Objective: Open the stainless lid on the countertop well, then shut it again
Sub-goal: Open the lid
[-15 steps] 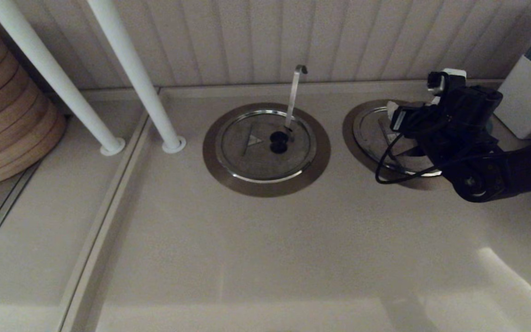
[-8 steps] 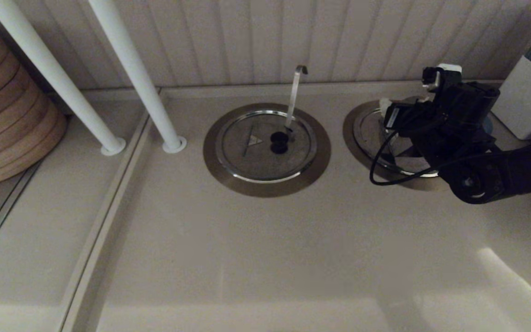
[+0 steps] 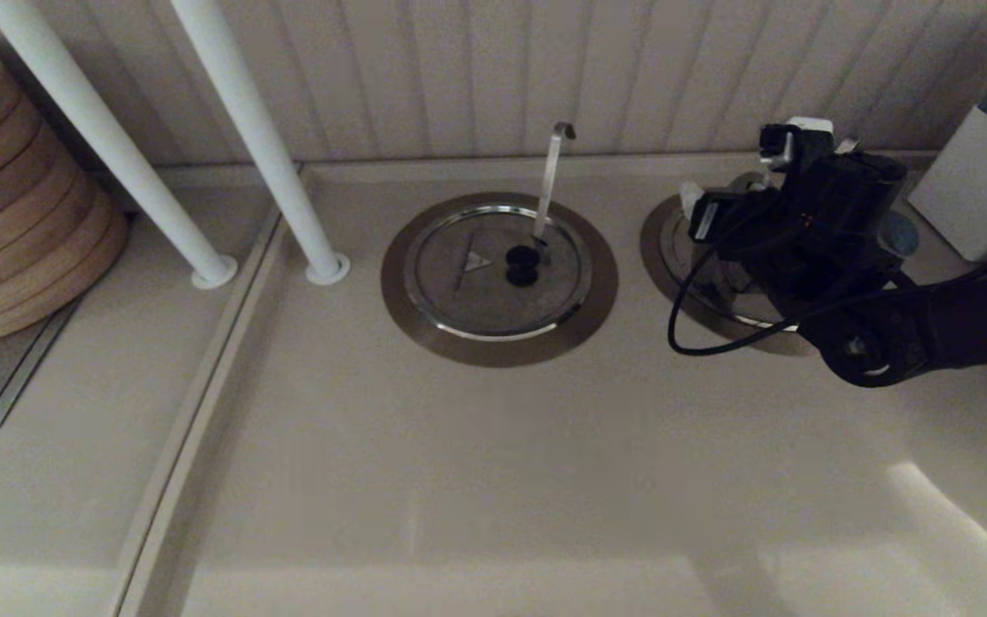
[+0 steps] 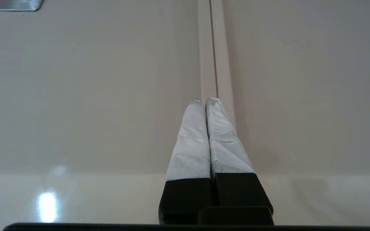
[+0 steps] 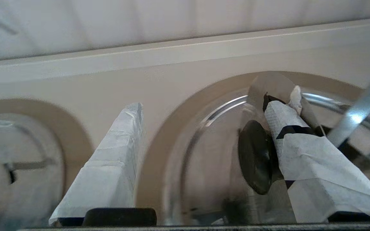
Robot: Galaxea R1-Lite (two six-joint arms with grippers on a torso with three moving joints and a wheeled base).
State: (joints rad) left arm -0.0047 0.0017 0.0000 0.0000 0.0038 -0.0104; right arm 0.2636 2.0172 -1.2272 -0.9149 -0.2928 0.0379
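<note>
The stainless lid [image 5: 210, 154] lies in the countertop well, whose brushed-steel ring [image 5: 172, 128] curves round it. My right gripper [image 5: 202, 104] stands open low over the lid, and one taped finger [image 5: 287, 128] rests against the black centre knob [image 5: 255, 157]. The other finger is off past the ring. A straight ladle handle [image 5: 361, 109] rises beside the knob. From the head camera my right arm [image 3: 930, 326] hides most of the lid [image 3: 720, 283]; the bluish patch [image 3: 899, 233] shows at its far rim. My left gripper [image 4: 206, 101] is shut and empty over bare counter.
A like well [image 3: 425, 317] sits at the middle, its lid [image 3: 468, 291] shut, with a hook-tipped ladle handle [image 3: 552, 171]. Two white posts [image 3: 262, 146] stand left of it. Wooden steamer baskets [image 3: 14, 214] are far left, a white box [image 3: 965, 188] far right, the panelled wall close behind.
My right arm and gripper have shifted left and a little toward the back wall over the right-hand lid. The lid itself has not visibly moved.
</note>
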